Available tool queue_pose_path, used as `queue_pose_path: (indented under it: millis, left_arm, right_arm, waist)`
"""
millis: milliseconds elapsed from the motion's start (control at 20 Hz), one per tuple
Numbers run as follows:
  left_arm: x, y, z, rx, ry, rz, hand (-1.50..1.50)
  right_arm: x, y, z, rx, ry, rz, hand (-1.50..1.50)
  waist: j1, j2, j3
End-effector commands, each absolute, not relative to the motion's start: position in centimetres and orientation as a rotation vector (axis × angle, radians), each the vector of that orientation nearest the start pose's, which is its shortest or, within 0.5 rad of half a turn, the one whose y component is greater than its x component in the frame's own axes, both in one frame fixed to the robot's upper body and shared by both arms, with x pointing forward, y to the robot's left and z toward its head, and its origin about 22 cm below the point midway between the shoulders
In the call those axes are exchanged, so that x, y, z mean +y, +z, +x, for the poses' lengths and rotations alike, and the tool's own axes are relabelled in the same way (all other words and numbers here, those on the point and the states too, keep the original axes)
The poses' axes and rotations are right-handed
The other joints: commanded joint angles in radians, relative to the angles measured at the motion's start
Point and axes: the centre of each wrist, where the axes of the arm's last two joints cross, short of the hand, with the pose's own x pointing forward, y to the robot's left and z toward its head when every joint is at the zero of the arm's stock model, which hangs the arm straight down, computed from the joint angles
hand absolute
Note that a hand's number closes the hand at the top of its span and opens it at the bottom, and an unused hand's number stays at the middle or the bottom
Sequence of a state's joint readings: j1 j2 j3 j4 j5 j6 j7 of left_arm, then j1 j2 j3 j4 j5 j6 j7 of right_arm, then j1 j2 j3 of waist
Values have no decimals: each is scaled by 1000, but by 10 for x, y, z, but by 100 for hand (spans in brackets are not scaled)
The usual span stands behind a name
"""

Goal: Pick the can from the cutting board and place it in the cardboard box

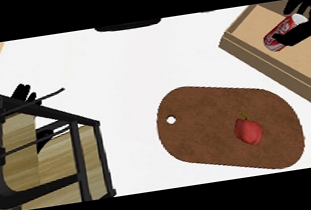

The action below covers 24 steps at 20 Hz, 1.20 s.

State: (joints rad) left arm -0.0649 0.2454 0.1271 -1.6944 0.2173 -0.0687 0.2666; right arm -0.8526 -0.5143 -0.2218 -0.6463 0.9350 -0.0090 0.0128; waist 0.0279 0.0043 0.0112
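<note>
White counter (130, 65) fills most of the view. At lower left sits a black-framed rack with wooden panels (40, 159), cut off by the left edge. The brown cutting board (213, 118) lies centre-right, long axis running upper-left to lower-right, with a small hanging hole near its upper-left end. A red bell pepper (249, 131) sits on the board's right half, stem pointing up the view. The cardboard box (272, 67) is at upper right, tilted diagonally and running off the right edge.

Right forearm comes in along the right edge, over the box. Right hand (302, 29) is above the box interior, fingers curled round the can (285, 33). The can is inside the box outline, red and white, with the fingers covering its lower-right side. Its long axis is tilted, running lower-left to upper-right, with the silver top toward the upper right. Can't tell if it touches the box floor.

Left hand (24, 95) shows at the left, just behind the rack's top frame, fingers up and relaxed, holding nothing, partly hidden by the frame bars. It is well apart from the can and the box.
</note>
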Motion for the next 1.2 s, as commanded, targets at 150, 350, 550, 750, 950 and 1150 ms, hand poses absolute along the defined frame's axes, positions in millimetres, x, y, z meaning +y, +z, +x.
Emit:
queue_pose_path:
  millis: [150, 350, 550, 750, 950, 1150]
  left_arm:
    - [314, 60, 252, -1453, 33, 34, 0]
    - [314, 58, 243, -1447, 22, 32, 0]
    - [315, 55, 256, -1450, 45, 49, 0]
    - [317, 58, 243, -1439, 24, 48, 0]
    - [317, 51, 244, -1449, 45, 54, 0]
    - [332, 46, 242, -1457, 49, 45, 0]
  right_arm:
    - [-376, 93, 413, -1226, 809, -975, -150]
    - [-391, 109, 412, -1397, 664, -955, -150]
    - [-373, 98, 416, -1566, 298, -852, -150]
    - [-421, 129, 404, -1627, 100, -791, -150]
    - [-470, 126, 373, -1645, 27, -772, -150]
    - [-511, 132, 343, -1624, -77, -748, -150]
  waist:
    - [-1, 4, -10]
    - [5, 4, -9]
    - [-18, 2, -9]
    - [-9, 1, -9]
    - [-22, 0, -10]
    - [-17, 4, -10]
